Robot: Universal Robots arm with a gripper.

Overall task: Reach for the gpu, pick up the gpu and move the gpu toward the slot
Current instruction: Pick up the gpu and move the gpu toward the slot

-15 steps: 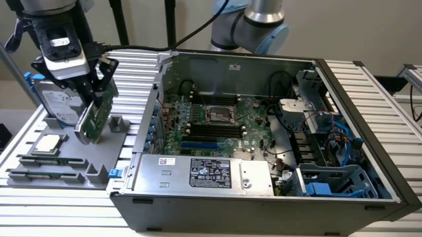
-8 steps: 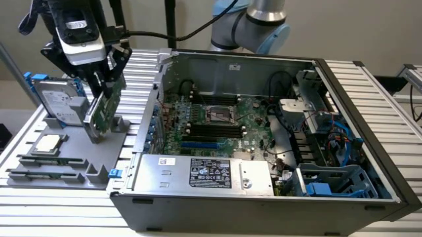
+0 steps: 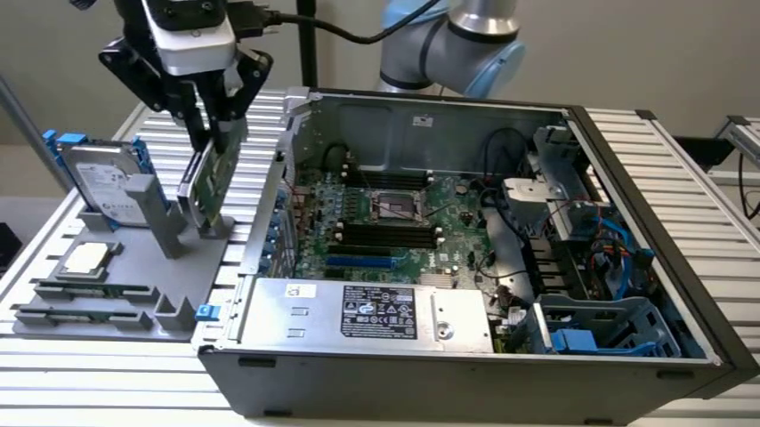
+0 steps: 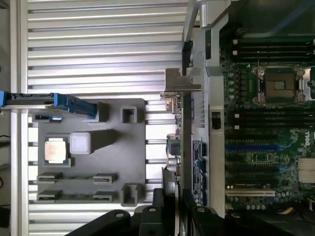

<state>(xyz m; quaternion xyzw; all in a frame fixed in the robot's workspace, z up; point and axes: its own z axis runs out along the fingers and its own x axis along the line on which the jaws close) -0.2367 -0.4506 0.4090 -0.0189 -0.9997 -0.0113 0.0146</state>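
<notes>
1. In the exterior view, the black two-fingered gripper [image 3: 214, 111] under its white camera housing hangs at about 10 o'clock in the scene, above the grey moulded parts tray [image 3: 119, 267] that lies on the ribbed aluminium table [image 3: 665, 169].
2. The jaws are clamped on the top edge of the thin flat green circuit-board gpu [image 3: 212, 178]; the card hangs edge-down straight below the fingers, at 6 o'clock from them.
3. The gpu's lower edge sits just above or against the tray's upright grey posts [image 3: 166, 218]; I cannot tell whether it touches them.
4. The card stands between the tray and the open dark-grey computer case [image 3: 475, 374], whose left wall is at 3 o'clock from it, close by.
5. In the wrist view the gpu [image 4: 178, 147] shows edge-on as a narrow strip running out from between the black fingertips [image 4: 170, 196], with its silver metal bracket [image 4: 181, 81] at the far end.
6. The silver hard drive with blue rails [image 3: 105, 182] stands propped in the tray at 9 o'clock from the card, apart from it.
7. The small square silver chip [image 3: 89, 260] lies flat in a tray pocket at roughly 7 o'clock from the gripper.
8. Inside the case, the green motherboard [image 3: 380, 227] with its black slots lies at 4 o'clock from the card, and a silver power-supply box [image 3: 368, 311] with a label sits along the near wall.
9. The light-blue and silver robot arm [image 3: 457, 40] rises behind the case at 12 o'clock.
</notes>
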